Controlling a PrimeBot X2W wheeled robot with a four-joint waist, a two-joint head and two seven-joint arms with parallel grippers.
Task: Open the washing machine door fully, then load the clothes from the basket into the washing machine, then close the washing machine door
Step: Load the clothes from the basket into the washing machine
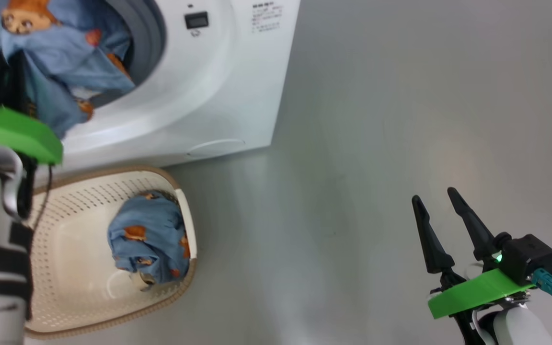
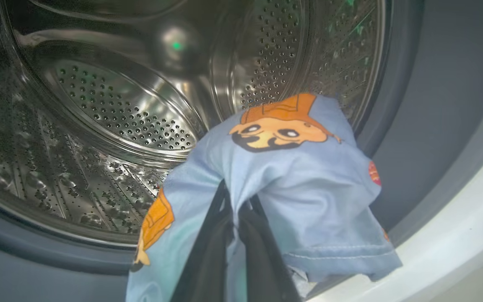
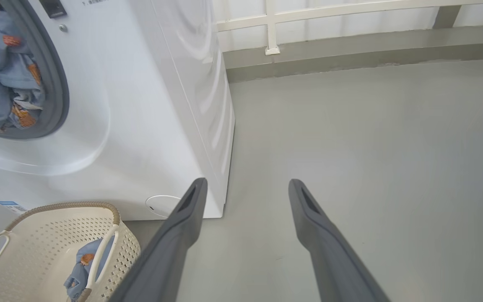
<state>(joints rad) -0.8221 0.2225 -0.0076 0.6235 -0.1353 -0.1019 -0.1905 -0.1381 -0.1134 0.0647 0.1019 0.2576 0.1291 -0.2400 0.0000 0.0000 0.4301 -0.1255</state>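
Nearest to you, your right hand (image 1: 433, 195) hangs over the floor (image 1: 376, 143) with its fingers apart and holds nothing. A little further, one bundle (image 1: 149, 235) of the clothes lies in the basket (image 1: 65, 268), against one side wall. It looks light, soft and limp, so pinch a raised fold on its top; I think it will sag and trail. Furthest, your left hand (image 2: 234, 209) is clamped on a cloth (image 2: 292, 167) at the mouth of the washing machine (image 1: 218, 72), before the drum (image 2: 120, 105). The hanging hem may catch on the gasket (image 2: 413, 126).
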